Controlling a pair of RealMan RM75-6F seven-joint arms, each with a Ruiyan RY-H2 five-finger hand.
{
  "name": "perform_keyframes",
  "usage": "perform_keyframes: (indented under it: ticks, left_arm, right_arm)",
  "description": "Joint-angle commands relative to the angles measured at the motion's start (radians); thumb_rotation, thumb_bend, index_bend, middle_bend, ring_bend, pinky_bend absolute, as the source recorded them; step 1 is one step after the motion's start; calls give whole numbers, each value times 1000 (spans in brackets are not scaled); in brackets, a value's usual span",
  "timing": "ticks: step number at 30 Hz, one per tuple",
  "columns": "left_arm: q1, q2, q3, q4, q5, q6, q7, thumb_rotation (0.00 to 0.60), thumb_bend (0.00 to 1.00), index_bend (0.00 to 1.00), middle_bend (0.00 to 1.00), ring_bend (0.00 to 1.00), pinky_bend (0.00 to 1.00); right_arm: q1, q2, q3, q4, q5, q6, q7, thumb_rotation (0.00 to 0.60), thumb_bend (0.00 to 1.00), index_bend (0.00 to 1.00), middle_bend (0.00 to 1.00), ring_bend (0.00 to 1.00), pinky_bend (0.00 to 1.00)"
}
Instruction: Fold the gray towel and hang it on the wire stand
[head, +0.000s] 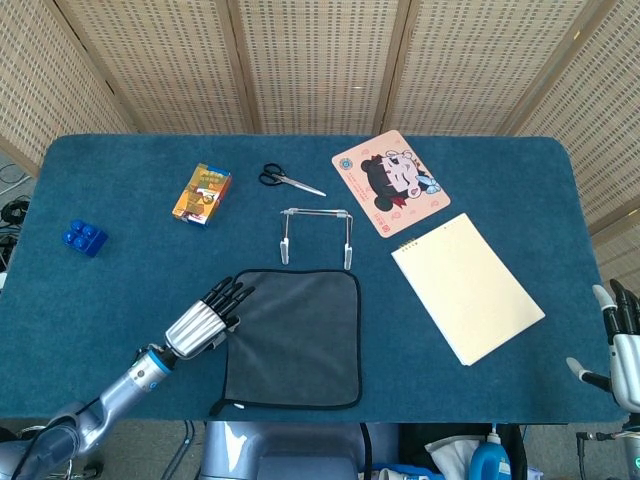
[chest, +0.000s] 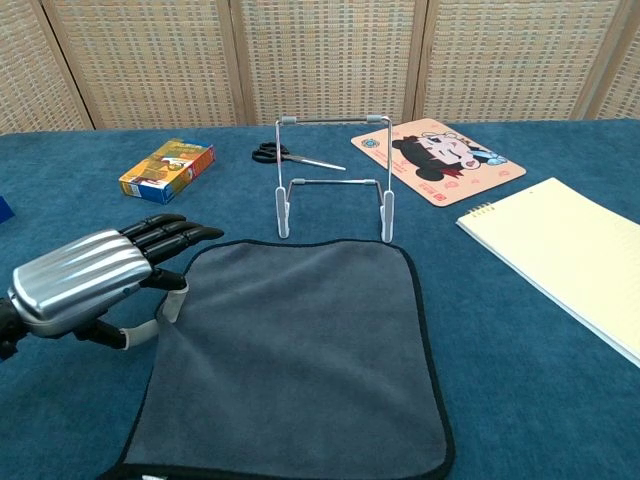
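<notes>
At towel edge, left hand

The towel is soft matt gray cloth with a darker stitched border; the counter wears a napped blue fabric, matt and slightly fuzzy; the wire stand is thin bright metal with pale caps at the feet; the left hand has a glossy silver shell and black plastic fingers; the notepad is plain cream paper, smooth and dull; the mat looks smooth and printed; the box is printed card; the block is shiny blue plastic; the screens behind are woven cane in wood frames.
</notes>
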Motion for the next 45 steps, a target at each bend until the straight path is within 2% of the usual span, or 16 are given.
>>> perform_keyframes:
  ticks: [1,9,11,18,25,29,34,37,41,45]
  left_arm:
    - [13,16,10,13,0,13,-16,600,413,653,0,0,0]
    - [45,63,25,49,0,55,-58,600,413,652,0,0,0]
    - [67,102,31,59,-9,66,-96,600,413,652,0,0,0]
    - [87,149,34,87,-24,56,-138,600,413,648,0,0,0]
    - [111,162,42,132,-33,41,-168,600,413,646,0,0,0]
    - [106,158,33,145,-27,79,-154,600,413,643,0,0,0]
    - [59,152,21,74,15,165,-70,600,413,641,0,0,0]
    - [44,154,20,43,27,169,-33,600,413,640,0,0,0]
    - [3,158,18,-42,55,156,63,600,413,639,0,0,0]
    - [-40,157,9,-136,70,101,163,600,413,640,0,0,0]
  right_arm:
    - [0,1,0,-2,0,0,1,600,0,0,0,0,0]
    - [-2,4,-4,-6,-5,1,2,600,0,0,0,0,0]
    - [-3,6,-5,-8,-6,1,4,600,0,0,0,0,0]
    - [-2,10,-4,-11,-4,-2,10,600,0,0,0,0,0]
    - [-5,15,-4,-15,-6,2,16,600,0,0,0,0,0]
    - [-4,16,-6,-15,-7,-2,20,600,0,0,0,0,0]
    - [-5,21,-7,-19,-5,-3,24,600,0,0,0,0,0]
    - [-5,22,-6,-19,-4,-4,27,600,0,0,0,0,0]
    - [-6,25,-6,-19,-3,-5,33,600,0,0,0,0,0]
    - [-5,29,-5,-18,0,-8,42,600,0,0,0,0,0]
